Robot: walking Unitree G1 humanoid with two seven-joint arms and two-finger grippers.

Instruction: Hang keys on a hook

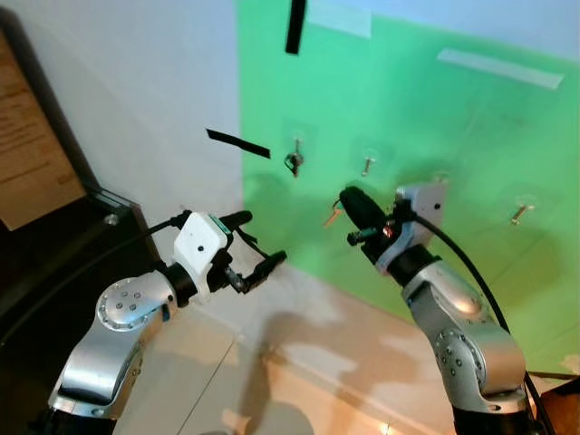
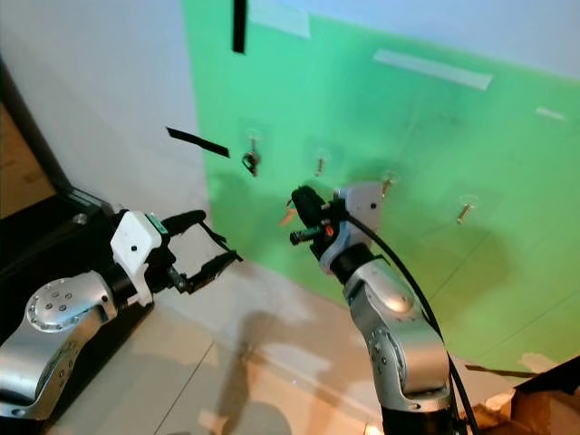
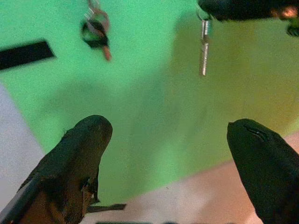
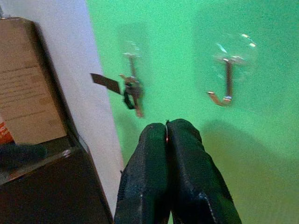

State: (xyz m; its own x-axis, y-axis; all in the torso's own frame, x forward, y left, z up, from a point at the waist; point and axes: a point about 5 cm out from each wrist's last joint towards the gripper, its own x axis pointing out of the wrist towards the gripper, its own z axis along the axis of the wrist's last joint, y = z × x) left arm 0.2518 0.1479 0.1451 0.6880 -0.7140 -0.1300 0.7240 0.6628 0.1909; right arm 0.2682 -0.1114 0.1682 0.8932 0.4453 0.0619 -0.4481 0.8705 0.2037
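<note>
Evidently the right gripper is pinched together on a key that dangles just short of the green wall, lined up toward an empty hook. Left gripper waits spread apart, holding nothing. Another key bunch already hangs further left; no writing is legible.

Four hooks run along the wall before me, a bunch of keys on the leftmost hook, my right gripper with a key below the second hook, my left gripper lower left.
</note>
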